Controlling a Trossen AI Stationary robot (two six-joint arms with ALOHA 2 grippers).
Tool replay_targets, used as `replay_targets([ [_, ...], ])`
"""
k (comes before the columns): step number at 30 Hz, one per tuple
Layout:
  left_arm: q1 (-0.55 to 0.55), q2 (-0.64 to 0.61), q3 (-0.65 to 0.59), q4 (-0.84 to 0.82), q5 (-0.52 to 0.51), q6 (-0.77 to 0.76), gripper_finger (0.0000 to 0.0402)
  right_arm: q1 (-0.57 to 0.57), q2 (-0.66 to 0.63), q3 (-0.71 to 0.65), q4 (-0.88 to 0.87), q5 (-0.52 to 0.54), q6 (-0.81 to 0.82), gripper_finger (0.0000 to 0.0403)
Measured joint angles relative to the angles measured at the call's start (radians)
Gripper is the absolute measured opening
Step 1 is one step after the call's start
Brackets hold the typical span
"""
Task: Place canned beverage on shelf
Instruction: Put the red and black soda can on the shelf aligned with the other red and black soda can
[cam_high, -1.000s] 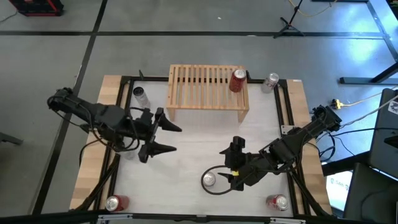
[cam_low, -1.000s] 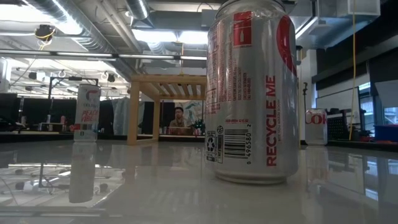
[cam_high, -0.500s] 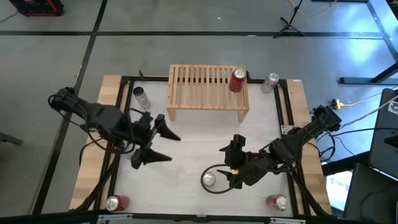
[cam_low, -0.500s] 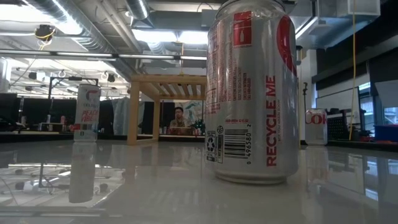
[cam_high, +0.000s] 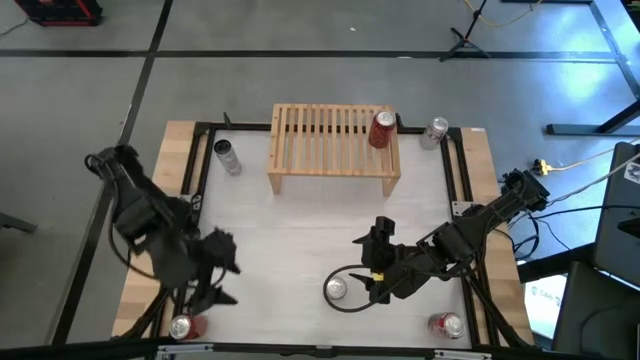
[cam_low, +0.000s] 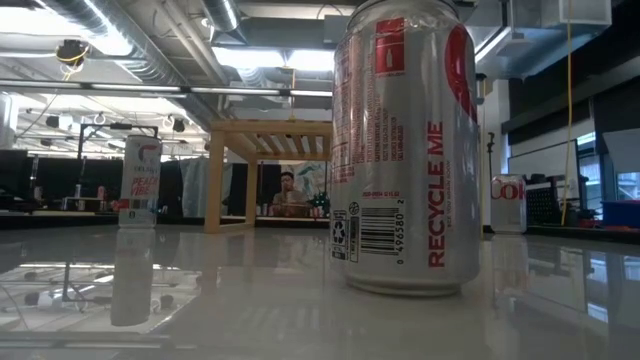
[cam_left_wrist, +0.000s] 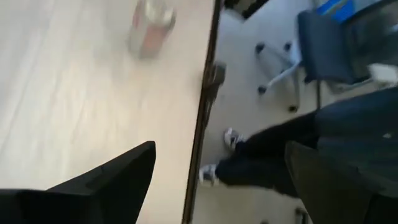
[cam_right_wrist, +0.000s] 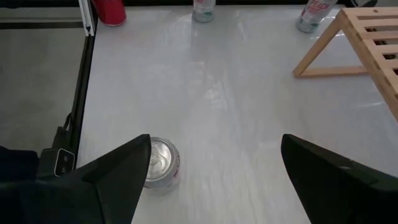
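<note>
The light-wood shelf (cam_high: 333, 148) stands at the far middle of the table, and a red can (cam_high: 382, 130) stands upright on its right end. A silver can (cam_high: 337, 289) stands on the table near the middle front, large in the low view (cam_low: 405, 150). My right gripper (cam_high: 362, 268) hovers open just right of it; its wrist view shows the can (cam_right_wrist: 160, 168) beside one finger, untouched. My left gripper (cam_high: 215, 285) is open above the near left part of the table and the same silver can shows blurred in its wrist view (cam_left_wrist: 151, 28).
A slim can (cam_high: 228, 157) stands left of the shelf, a silver can (cam_high: 435, 131) at the far right, and a red can (cam_high: 446, 325) at the near right. Black frame rails (cam_high: 200, 160) run along the table's sides. A seated person's legs (cam_left_wrist: 261, 165) show beyond the near edge.
My left gripper has swung from the table's middle left toward the near left corner. It has turned from pointing right to pointing more toward the near edge, and has stayed open. No can has moved.
</note>
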Motion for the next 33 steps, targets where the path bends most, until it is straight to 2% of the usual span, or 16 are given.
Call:
replay_targets([
  [6, -0.135, 0.068, 0.0, -0.091, 0.063, -0.233, 0.0352, 0.0, 0.0, 0.0, -0.003, -0.052, -0.001, 0.0349],
  [14, -0.274, 0.177, 0.0, -0.165, 0.167, -0.425, 0.0352, 0.0, 0.0, 0.0, -0.002, -0.047, -0.003, 0.0349],
  [18, -0.331, 0.221, 0.0, -0.192, 0.17, -0.49, 0.0352, 0.0, 0.0, 0.0, -0.002, -0.045, -0.003, 0.0349],
  [26, -0.418, 0.307, 0.0, -0.211, 0.17, -0.474, 0.0352, 0.0, 0.0, 0.0, 0.001, -0.044, -0.003, 0.0349],
  [33, -0.432, 0.348, -0.001, -0.26, 0.178, -0.471, 0.0352, 0.0, 0.0, 0.0, 0.003, -0.044, -0.003, 0.0349],
])
